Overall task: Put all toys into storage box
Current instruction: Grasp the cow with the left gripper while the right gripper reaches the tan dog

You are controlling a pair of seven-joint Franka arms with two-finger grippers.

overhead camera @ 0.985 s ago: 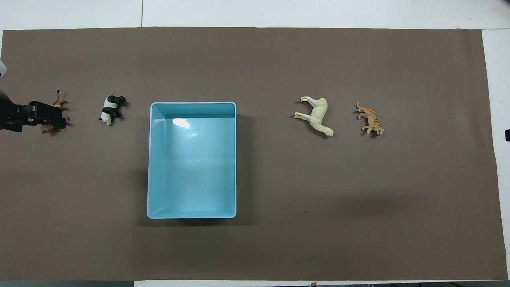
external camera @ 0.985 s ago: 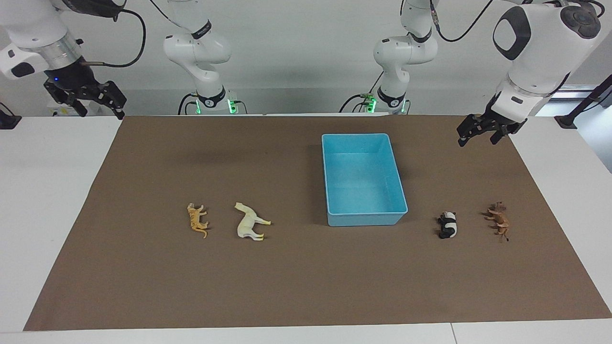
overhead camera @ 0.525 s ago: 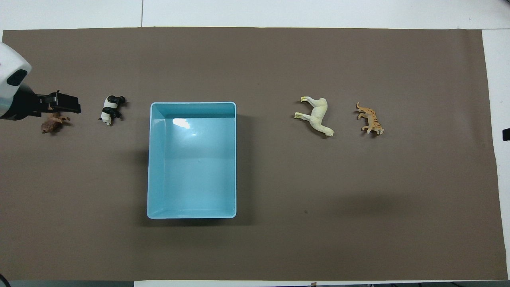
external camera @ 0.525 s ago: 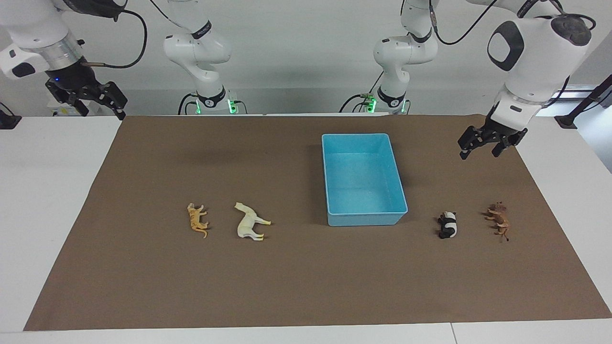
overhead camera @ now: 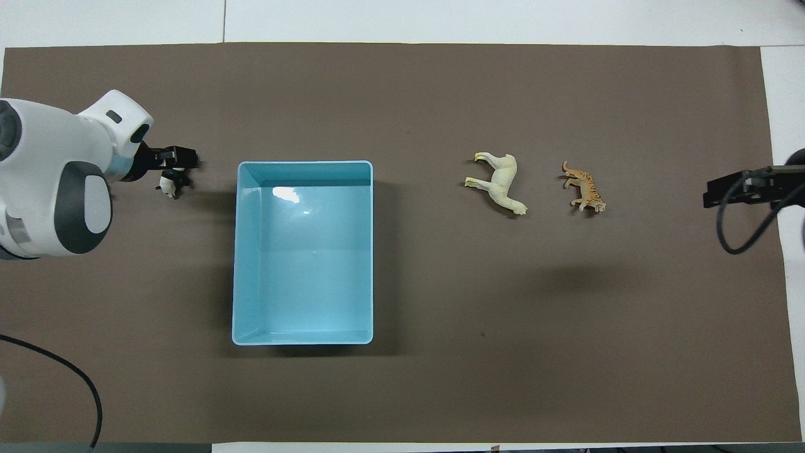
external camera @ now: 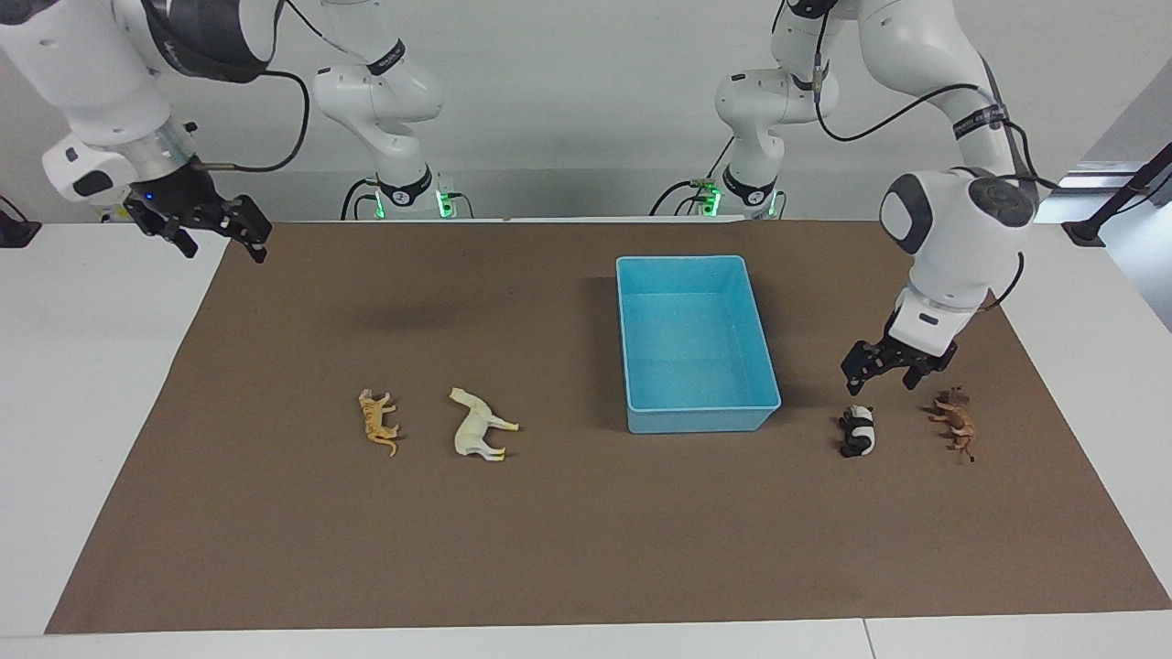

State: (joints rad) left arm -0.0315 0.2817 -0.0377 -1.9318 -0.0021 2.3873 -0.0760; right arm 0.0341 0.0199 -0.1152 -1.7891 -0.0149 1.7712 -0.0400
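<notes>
The light blue storage box (external camera: 700, 419) stands empty on the brown mat; it also shows in the overhead view (overhead camera: 239, 251). A black-and-white panda (external camera: 858, 432) (overhead camera: 167, 184) and a brown lion (external camera: 955, 423) lie toward the left arm's end. A cream-white horse (external camera: 478, 427) (overhead camera: 501, 184) and an orange tiger (external camera: 377, 424) (overhead camera: 585, 190) lie toward the right arm's end. My left gripper (external camera: 881, 378) (overhead camera: 179, 158) is open and empty, low over the panda, not touching it. My right gripper (external camera: 224, 247) (overhead camera: 710, 192) is open and empty, raised over the mat's edge. The left arm hides the lion in the overhead view.
The brown mat (external camera: 586, 549) covers most of the white table (external camera: 92, 384). Cables hang from both arms.
My left gripper has come down and moved from near the mat's corner to just over the panda. My right gripper has moved a little inward over the mat's edge. The toys and box have not moved.
</notes>
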